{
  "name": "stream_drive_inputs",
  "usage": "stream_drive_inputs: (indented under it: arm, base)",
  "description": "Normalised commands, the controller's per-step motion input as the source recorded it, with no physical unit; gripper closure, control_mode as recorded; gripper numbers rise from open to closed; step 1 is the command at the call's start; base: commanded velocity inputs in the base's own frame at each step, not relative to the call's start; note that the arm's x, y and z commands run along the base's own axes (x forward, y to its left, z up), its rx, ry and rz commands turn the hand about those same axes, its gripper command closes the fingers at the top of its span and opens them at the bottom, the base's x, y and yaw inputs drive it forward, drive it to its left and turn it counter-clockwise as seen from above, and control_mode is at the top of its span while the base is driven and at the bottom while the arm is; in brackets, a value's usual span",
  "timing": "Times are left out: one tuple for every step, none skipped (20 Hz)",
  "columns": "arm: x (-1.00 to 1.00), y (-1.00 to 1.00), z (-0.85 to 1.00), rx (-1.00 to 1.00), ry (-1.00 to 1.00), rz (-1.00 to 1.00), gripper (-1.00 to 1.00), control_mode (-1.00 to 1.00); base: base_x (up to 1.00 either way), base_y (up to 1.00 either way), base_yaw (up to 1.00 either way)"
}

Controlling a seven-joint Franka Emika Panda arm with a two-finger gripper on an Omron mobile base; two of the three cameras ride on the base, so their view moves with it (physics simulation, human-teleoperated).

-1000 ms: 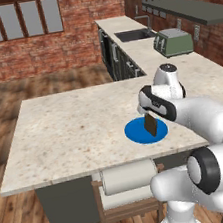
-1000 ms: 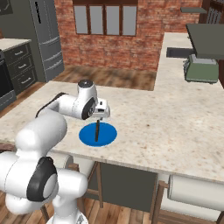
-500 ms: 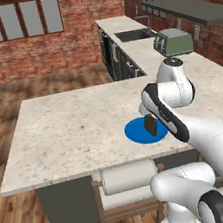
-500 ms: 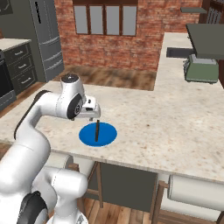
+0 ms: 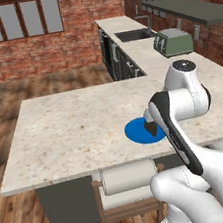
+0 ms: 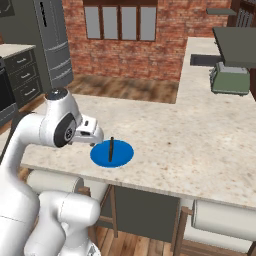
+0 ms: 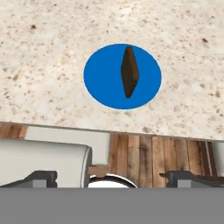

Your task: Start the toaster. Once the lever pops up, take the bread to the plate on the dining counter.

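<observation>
The bright blue plate (image 7: 105, 83) lies on the dining counter (image 5: 70, 124) close to its near edge. The dark brown bread (image 7: 130, 72) stands on edge on it, free of any grip. My gripper (image 7: 113, 177) hovers back from the plate over the counter's near edge, open wide with nothing between its fingertips (image 7: 41, 177). From the right base view the plate (image 6: 122, 155) and upright bread (image 6: 111, 149) sit just right of my gripper (image 6: 94, 139). My forearm partly hides the bread (image 5: 149, 127) and the plate (image 5: 137, 131). The sage-green toaster (image 5: 174, 42) stands far back on the side counter.
White-cushioned stools (image 5: 128, 177) are tucked under the dining counter's near edge. A long counter with a sink (image 5: 132, 35) runs along the back right, beneath a shelf (image 5: 194, 10). A tall grey fridge (image 6: 50, 40) stands at the far left.
My hand has drawn up and back from the bread, away from the plate toward the counter's near edge. The bread stays standing on the plate.
</observation>
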Motion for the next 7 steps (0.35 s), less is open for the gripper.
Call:
stream_drive_inputs:
  arm:
    - [-0.41, 0.00, 0.40, 0.00, 0.00, -0.05, -1.00, -1.00]
    - [-0.36, 0.02, 0.44, 0.00, 0.00, -0.03, -1.00, -1.00]
    - [-0.34, 0.04, 0.44, 0.00, 0.00, 0.00, -1.00, -1.00]
    - [-0.29, 0.04, 0.43, 0.00, 0.00, 0.00, -1.00, -1.00]
    - [-0.30, 0.05, 0.44, 0.00, 0.00, 0.00, -1.00, -1.00]
    - [-0.28, 0.06, 0.45, 0.00, 0.00, 0.00, -1.00, -1.00]
    - [-0.28, 0.05, 0.51, 0.00, 0.00, 0.00, -1.00, -1.00]
  base:
    - [0.00, 0.00, 0.00]
    - [0.00, 0.00, 0.00]
    - [0.00, 0.00, 0.00]
    - [0.00, 0.00, 0.00]
    - [0.00, 0.00, 0.00]
    - [0.00, 0.00, 0.00]
    - [0.00, 0.00, 0.00]
